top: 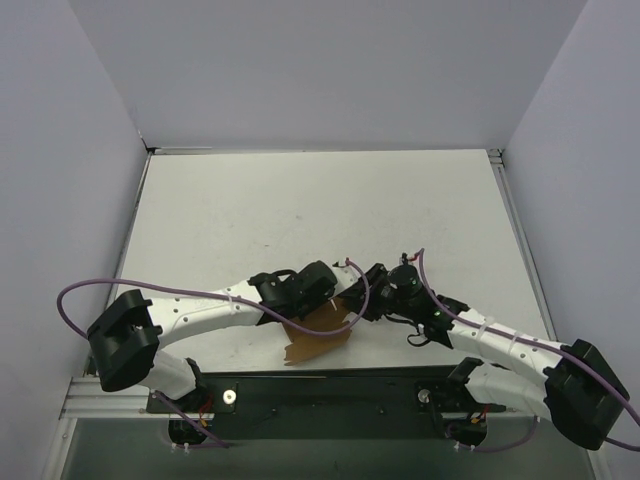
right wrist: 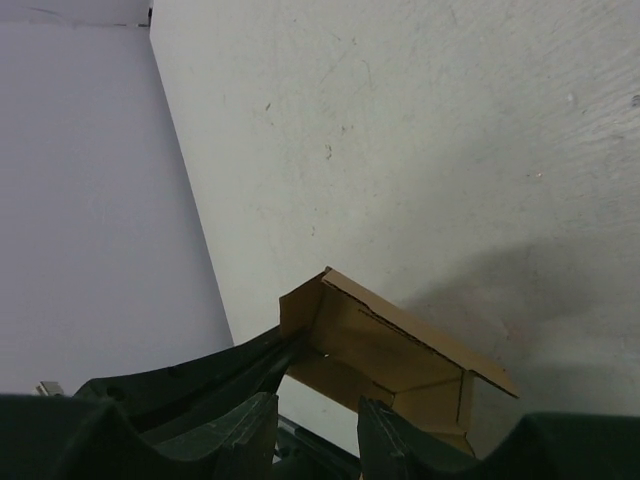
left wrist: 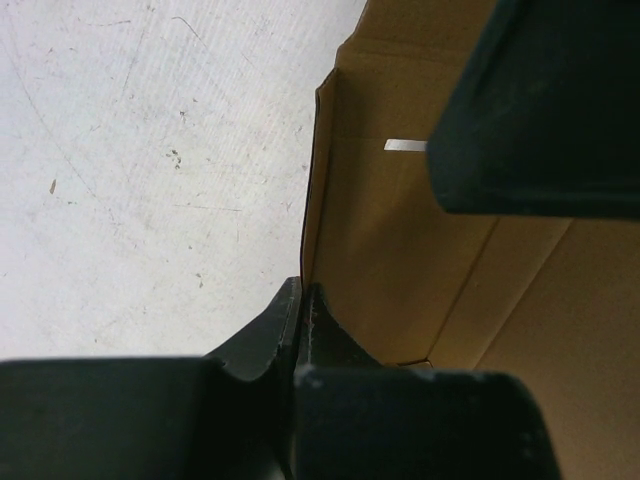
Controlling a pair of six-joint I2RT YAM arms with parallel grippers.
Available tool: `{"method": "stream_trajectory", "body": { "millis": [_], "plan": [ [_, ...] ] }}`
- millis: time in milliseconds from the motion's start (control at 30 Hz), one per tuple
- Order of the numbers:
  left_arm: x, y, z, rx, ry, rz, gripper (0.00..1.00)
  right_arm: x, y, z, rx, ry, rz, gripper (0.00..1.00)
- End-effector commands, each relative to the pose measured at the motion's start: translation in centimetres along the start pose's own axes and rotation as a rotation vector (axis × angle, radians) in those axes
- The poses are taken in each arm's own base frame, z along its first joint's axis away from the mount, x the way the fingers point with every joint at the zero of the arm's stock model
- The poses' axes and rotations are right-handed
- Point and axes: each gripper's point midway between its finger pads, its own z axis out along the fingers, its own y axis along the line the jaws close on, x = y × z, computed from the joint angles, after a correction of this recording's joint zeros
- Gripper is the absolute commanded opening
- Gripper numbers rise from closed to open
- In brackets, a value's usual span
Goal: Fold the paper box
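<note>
Thin brown cardboard paper box (top: 318, 338), partly folded w/ panels raised, sits at the near edge of the scuffed white tabletop (top: 300, 210), approx. midway betw. the two arm bases and just short of the black mounting plate (top: 330, 392).

L gripper (left wrist: 303, 297): fingers pressed together, pinching the upright edge of one box wall. R gripper (right wrist: 315, 412): fingers spread, tips just beside the box's open inside, nothing clamped betw. them.

Both black wrists crowd over the box, hiding its far part in the top view. A dark gripper body also blocks the upper right of the L wrist view.

Purple cables (top: 80, 290) loop along each arm. Plain white walls (top: 330, 70) close the left, right & far edges.
</note>
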Motion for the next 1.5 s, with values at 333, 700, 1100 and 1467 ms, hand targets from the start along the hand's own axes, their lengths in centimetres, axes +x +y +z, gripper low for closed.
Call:
{"method": "stream_trajectory", "body": {
  "millis": [333, 700, 1100, 1467],
  "plan": [
    [-2.3, 0.1, -2.0, -0.059, -0.106, 0.015, 0.00, -1.8, 3.4, 2.1, -0.147, -0.056, 0.047, 0.44],
    [-2.3, 0.4, -2.0, -0.087, -0.101, 0.020, 0.00, -2.8, 1.9, 2.1, -0.107, -0.121, 0.042, 0.42],
    [-2.3, 0.6, -2.2, -0.099, -0.108, 0.009, 0.00, -2.9, 0.7, 2.4, -0.062, -0.133, 0.000, 0.37],
    [-2.2, 0.8, -2.0, -0.120, -0.091, -0.005, 0.00, -1.4, 0.5, 2.1, -0.032, -0.118, -0.047, 0.20]
  ]
}}
